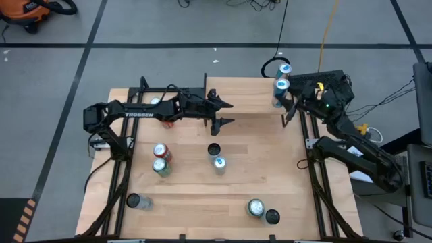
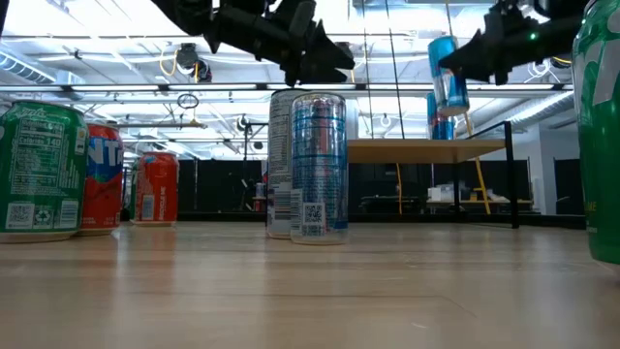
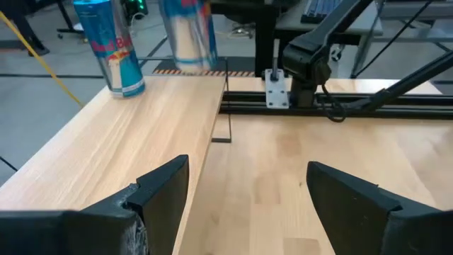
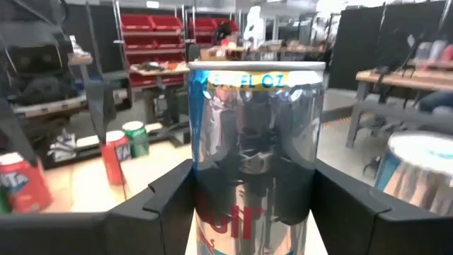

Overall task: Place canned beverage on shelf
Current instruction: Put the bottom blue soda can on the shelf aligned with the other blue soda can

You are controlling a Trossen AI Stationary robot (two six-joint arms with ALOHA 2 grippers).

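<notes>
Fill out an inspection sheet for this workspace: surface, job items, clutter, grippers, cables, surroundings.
Surface: light wood table, no spills seen.
Job's things: shelf at the far edge; one blue-silver can stands at its right end; a second can is held above it, not yet set down.
Clutter: red can, green can, slim cans mid-table, more cans along the near edge.
Grippers: left gripper open and empty beside the shelf; right gripper shut on the second can.
Cables: yellow cable and dark cables on the floor behind the shelf.
Surroundings: grey floor with black tape lines; orange vacuum top left.
</notes>
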